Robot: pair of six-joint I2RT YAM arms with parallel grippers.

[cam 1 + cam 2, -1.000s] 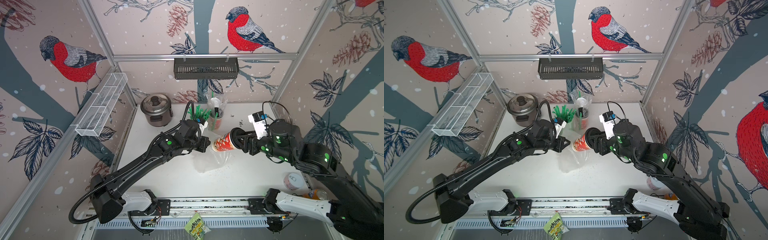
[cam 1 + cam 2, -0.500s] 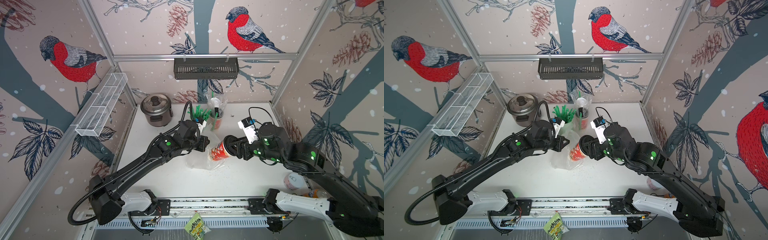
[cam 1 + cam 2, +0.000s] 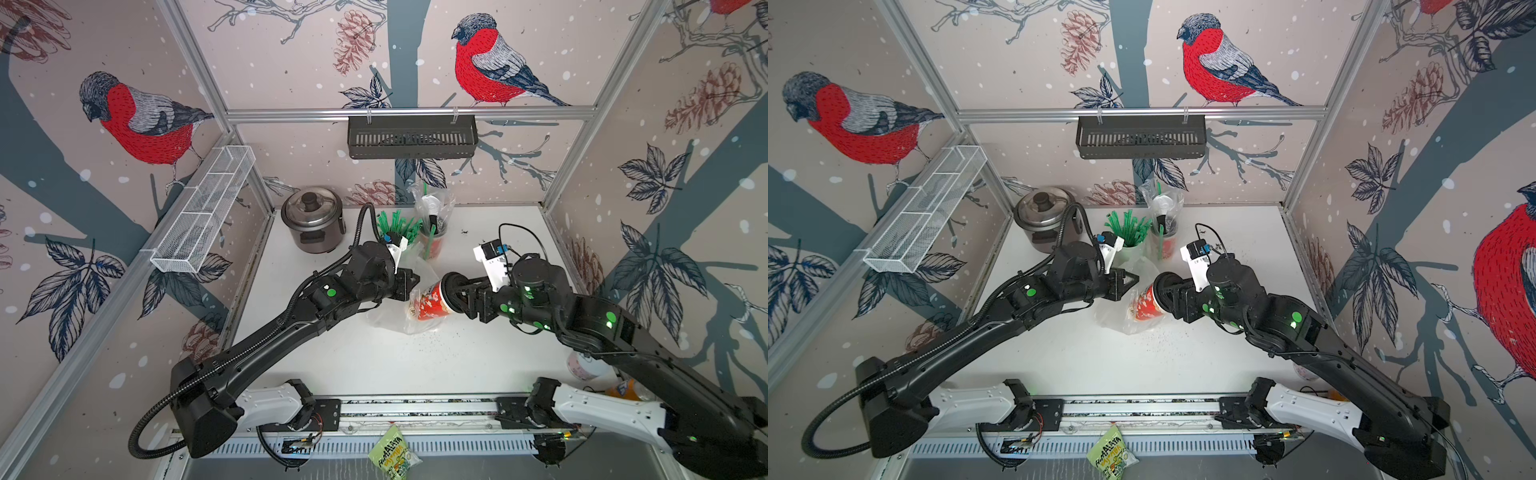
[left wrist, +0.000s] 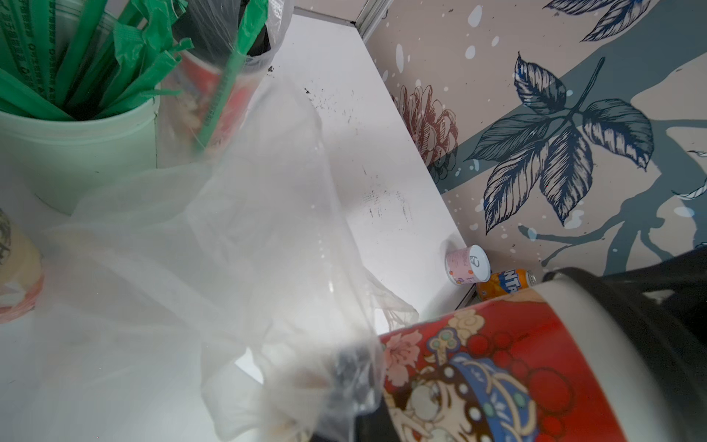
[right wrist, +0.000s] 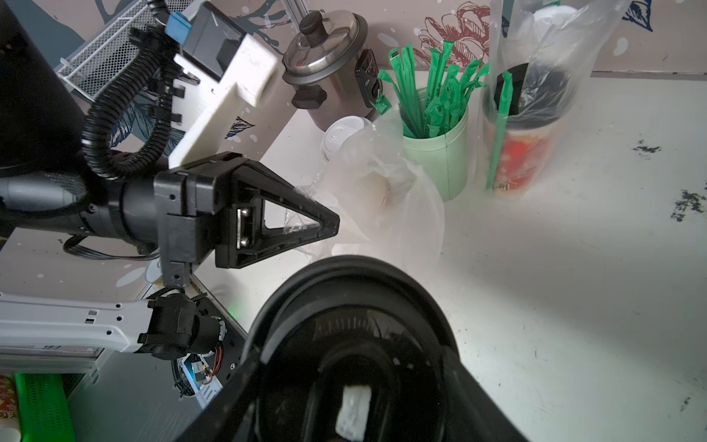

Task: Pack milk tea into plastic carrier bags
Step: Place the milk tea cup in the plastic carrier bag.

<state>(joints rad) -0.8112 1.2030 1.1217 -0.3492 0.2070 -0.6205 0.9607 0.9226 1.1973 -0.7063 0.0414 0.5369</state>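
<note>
My right gripper (image 3: 457, 296) is shut on the black lid (image 5: 352, 306) end of a red milk tea cup (image 3: 430, 305), held tilted. The cup's base (image 3: 1136, 307) pokes into the mouth of a clear plastic carrier bag (image 3: 386, 320) slumped on the table. My left gripper (image 3: 409, 284) is shut on that bag's upper edge (image 4: 306, 344), right beside the cup (image 4: 497, 363). A white-lidded cup (image 5: 340, 134) stands behind the film; I cannot tell if it is inside. At the back, another bag (image 3: 432, 208) holds a red cup (image 5: 520, 160).
A pale green cup of green straws (image 3: 399, 232) stands just behind the left gripper, with a steel rice cooker (image 3: 313, 220) to its left. A pink can (image 3: 582, 365) and an orange Fanta can (image 4: 505, 281) lie under the right arm. A snack packet (image 3: 392, 455) lies beyond the front rail.
My right arm has carried the red cup leftward and down, from above the bag until its base entered the bag's mouth. The left gripper has kept its hold and place.
</note>
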